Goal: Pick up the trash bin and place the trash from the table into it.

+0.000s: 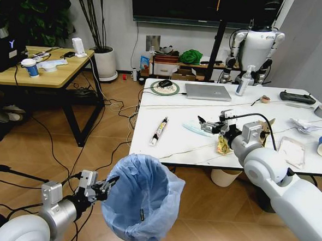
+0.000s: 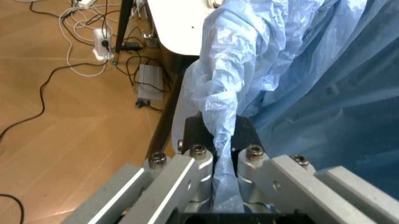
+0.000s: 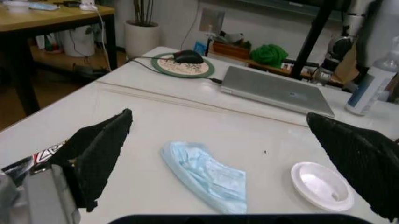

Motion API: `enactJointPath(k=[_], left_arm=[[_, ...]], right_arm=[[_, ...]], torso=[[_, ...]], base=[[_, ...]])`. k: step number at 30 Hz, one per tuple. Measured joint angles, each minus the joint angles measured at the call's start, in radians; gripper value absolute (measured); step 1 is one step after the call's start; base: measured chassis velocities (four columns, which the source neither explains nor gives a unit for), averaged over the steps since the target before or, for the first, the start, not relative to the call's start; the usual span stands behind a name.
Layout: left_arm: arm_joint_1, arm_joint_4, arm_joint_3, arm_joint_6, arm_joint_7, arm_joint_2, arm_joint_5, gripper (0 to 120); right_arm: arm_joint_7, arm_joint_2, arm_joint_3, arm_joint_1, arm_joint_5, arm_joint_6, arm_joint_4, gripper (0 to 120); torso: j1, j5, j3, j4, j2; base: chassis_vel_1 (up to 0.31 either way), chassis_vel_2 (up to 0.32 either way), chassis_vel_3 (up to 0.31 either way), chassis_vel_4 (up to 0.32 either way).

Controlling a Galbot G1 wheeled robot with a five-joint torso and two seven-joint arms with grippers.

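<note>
bins 1 (image 1: 143,198) | laptops 1 (image 1: 207,91) | face masks 1 (image 3: 206,175)

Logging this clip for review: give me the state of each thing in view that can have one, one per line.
trash bin: lifted off the floor beside the table, tilted, bag liner open.
left claw: shut on the bin's rim and liner.
right claw: open, over the table above the face mask.
face mask: lying flat, crumpled.
laptop: closed.
yellow snack wrapper: on the table, not yet binned.
white lid: lying on the table.

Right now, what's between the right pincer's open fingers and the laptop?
In the right wrist view, a light-blue face mask and a white lid lie before the right pincer; beyond them, bare table up to the laptop.
</note>
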State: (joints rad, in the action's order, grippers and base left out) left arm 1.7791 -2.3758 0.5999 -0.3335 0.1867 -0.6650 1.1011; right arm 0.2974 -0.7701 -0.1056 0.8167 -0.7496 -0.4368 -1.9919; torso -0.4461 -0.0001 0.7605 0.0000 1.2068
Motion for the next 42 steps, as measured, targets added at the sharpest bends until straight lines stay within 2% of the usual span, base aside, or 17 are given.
enactJointPath(k=[4,7,9,11,13,16,19,21,26,32,42], left_arm=[[-0.002,-0.001,-0.003,0.000,0.000,-0.004,-0.001,0],[0.000,0.000,-0.006,0.000,-0.001,-0.004,-0.002,0],[-0.003,0.003,-0.010,0.001,-0.002,0.001,-0.001,0],[-0.011,0.006,-0.010,0.001,-0.002,0.007,0.004,0],[-0.012,0.008,-0.010,0.001,-0.002,0.009,0.006,0],[-0.014,0.013,-0.008,0.001,-0.002,0.010,0.009,0],[-0.014,0.018,-0.008,0.001,-0.002,0.008,0.009,0],[-0.014,0.018,-0.008,0.001,-0.002,0.008,0.009,0],[-0.019,0.024,-0.007,0.002,-0.002,0.005,0.011,0],[-0.018,0.026,-0.004,0.003,-0.002,0.005,0.013,0],[-0.018,0.027,-0.002,0.003,-0.002,0.004,0.016,0]], right_arm=[[0.010,-0.018,0.008,-0.002,-0.074,-0.042,0.012,100],[0.040,-0.046,0.007,-0.013,-0.142,-0.102,0.030,100],[0.078,-0.083,-0.003,-0.041,-0.209,-0.184,0.068,100],[0.071,-0.109,-0.002,-0.077,-0.228,-0.206,0.115,100],[0.046,-0.119,0.001,-0.093,-0.228,-0.208,0.137,100],[-0.013,-0.149,0.010,-0.132,-0.226,-0.232,0.193,94],[-0.024,-0.179,0.033,-0.167,-0.211,-0.257,0.251,98],[-0.025,-0.182,0.036,-0.170,-0.207,-0.259,0.257,99],[-0.076,-0.225,0.064,-0.213,-0.136,-0.279,0.375,100],[-0.173,-0.250,0.066,-0.234,-0.064,-0.266,0.468,100],[-0.207,-0.268,0.072,-0.248,-0.008,-0.239,0.527,100]], torso=[[0.000,0.0001,0.000,-0.0001,0.000],[0.000,0.0001,0.000,-0.0001,0.000],[0.000,0.0000,0.000,0.0001,0.000],[0.000,0.0000,0.000,-0.0001,0.000],[0.000,-0.0001,0.000,-0.0001,0.000],[0.000,0.0000,0.000,0.0001,0.000],[0.000,-0.0001,0.000,0.0001,0.000],[0.000,-0.0001,0.000,0.0001,0.000],[0.000,-0.0001,0.000,0.0000,0.000],[0.000,0.0000,0.000,-0.0001,0.000],[0.000,0.0000,0.000,0.0001,0.000]], base=[[0.000,0.000,0.000,0.000],[0.000,0.000,0.000,0.000],[0.000,0.000,0.000,0.000],[0.000,0.000,0.000,0.000],[0.000,0.000,0.000,0.000],[0.000,0.000,0.000,0.000],[0.000,0.000,0.000,0.000],[0.000,0.000,0.000,0.000],[0.000,0.000,0.000,0.000],[0.000,0.000,0.000,0.000],[0.000,0.000,0.000,0.000]])
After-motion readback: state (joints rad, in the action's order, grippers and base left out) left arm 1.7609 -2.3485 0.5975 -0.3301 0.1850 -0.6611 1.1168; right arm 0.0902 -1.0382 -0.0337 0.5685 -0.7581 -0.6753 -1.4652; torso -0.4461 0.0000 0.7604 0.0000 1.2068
